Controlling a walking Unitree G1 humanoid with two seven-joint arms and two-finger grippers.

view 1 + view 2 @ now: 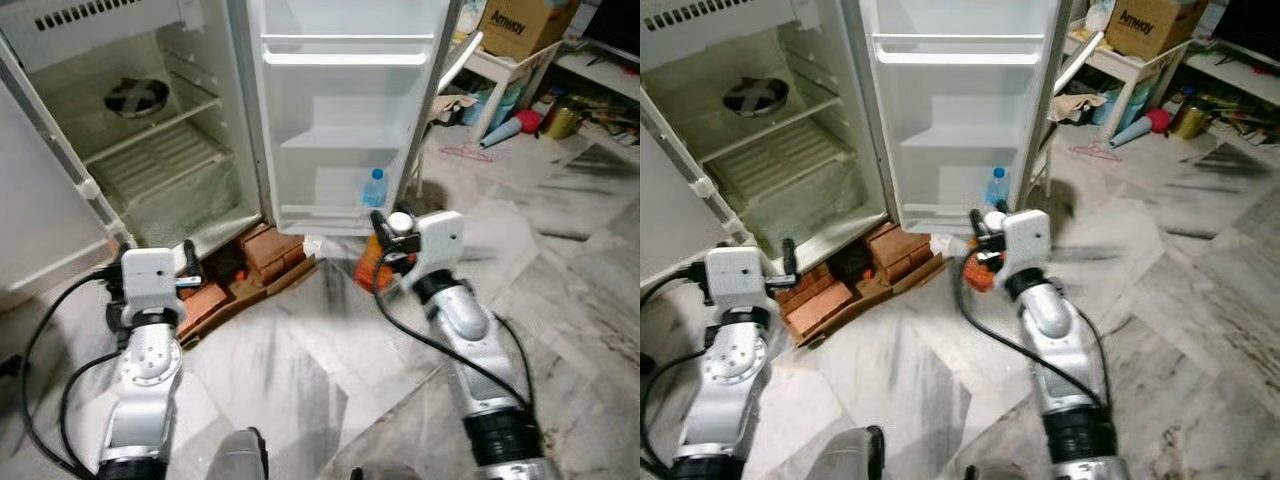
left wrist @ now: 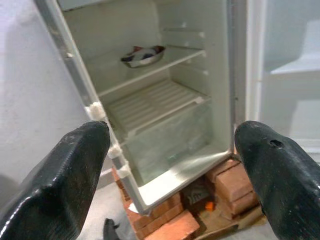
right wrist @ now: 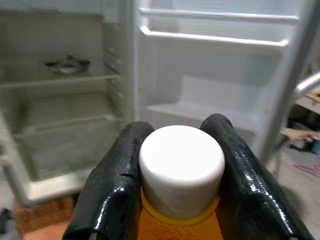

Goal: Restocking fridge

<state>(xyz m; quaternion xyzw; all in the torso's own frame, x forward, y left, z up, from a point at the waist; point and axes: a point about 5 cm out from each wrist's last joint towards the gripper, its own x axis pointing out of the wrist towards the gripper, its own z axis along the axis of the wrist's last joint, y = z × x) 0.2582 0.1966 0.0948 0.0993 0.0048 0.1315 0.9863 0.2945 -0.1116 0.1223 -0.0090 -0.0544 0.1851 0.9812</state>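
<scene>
Right gripper point(image 3: 177, 180): nearest the camera, fingers point(image 3: 112, 185) pinching the neck of an orange bottle point(image 3: 175, 220) just below its white cap point(image 3: 181, 167). In the head views the bottle is held above the marble floor point(image 1: 300, 380), in front of the open fridge door point(image 1: 345, 110).

Left gripper point(image 2: 175, 170): at 9 o'clock of the scene, fingers spread wide with nothing between them, pointing toward the open fridge point(image 1: 150, 130).

Fridge: body at 10 o'clock, raised on red bricks point(image 1: 270, 250). A metal bowl point(image 1: 135, 97) sits on an upper shelf; a ribbed white shelf point(image 1: 160, 160) lies below it, above a clear drawer cover.

Fridge door: at 12 o'clock, swung open, with white racks. A small water bottle with a blue cap point(image 1: 374, 188) stands in the lowest door rack point(image 1: 320, 212), just beyond the right gripper.

Background, 1 to 2 o'clock: a cardboard box point(image 1: 525, 25) on a white stool point(image 1: 505, 70), and a pink clothes hanger point(image 1: 465, 153) on the floor.
</scene>
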